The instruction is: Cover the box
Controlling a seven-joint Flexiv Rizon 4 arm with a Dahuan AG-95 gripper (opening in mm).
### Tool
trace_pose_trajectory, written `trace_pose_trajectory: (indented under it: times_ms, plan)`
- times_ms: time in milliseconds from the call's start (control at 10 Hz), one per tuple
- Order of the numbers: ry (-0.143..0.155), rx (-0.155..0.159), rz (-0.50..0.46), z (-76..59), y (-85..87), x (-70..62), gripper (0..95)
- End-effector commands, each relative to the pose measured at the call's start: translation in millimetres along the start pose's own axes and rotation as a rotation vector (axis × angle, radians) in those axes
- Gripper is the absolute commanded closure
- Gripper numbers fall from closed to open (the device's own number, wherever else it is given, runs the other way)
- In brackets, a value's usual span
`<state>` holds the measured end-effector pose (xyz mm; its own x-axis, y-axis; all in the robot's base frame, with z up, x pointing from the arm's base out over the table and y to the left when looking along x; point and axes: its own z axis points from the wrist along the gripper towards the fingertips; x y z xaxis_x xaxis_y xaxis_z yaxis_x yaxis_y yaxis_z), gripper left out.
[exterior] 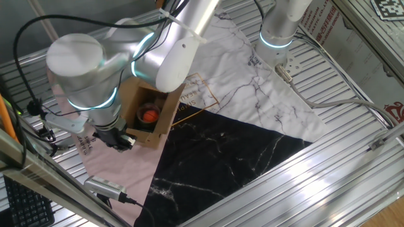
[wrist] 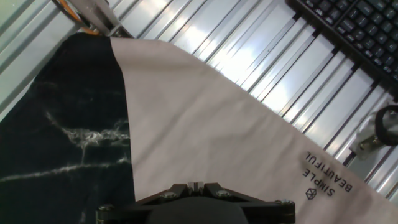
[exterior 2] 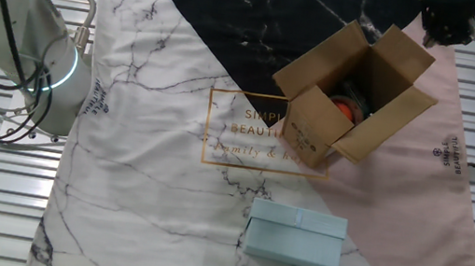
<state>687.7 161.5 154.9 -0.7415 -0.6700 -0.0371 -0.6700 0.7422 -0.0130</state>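
The box (exterior: 151, 116) is a small brown cardboard carton standing on the cloth with its top flaps spread open. An orange object (exterior 2: 347, 107) lies inside the box (exterior 2: 356, 94). My gripper (exterior: 118, 140) hangs beside the box, just past one of its open flaps, over the pink part of the cloth. In the other fixed view the gripper (exterior 2: 447, 25) is at the top right, behind the box's far flap. The hand view shows the fingertips (wrist: 195, 185) pressed together with nothing between them, above pink cloth.
A marble-patterned cloth (exterior 2: 161, 140) in white, black and pink covers the slatted metal table. A light blue closed box (exterior 2: 295, 236) lies on the white part. A keyboard (wrist: 360, 31) sits beyond the cloth's edge. A camera with a cable is mounted above the table, near the cloth's corner in the picture.
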Motion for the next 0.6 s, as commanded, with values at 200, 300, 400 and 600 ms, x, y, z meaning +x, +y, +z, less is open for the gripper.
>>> trace_pose_trajectory:
  times_ms: [200, 300, 400, 600]
  plan:
    - [0.024, -0.002, -0.002, 1.5, 0.8, 3.5, 95.0]
    - [0.032, -0.003, -0.001, 2.3, 1.0, 5.0, 95.0]
    - [0.038, -0.005, -0.004, 3.9, 1.4, 8.1, 95.0]
    - [0.051, -0.011, -0.007, 3.9, 1.3, 11.7, 95.0]
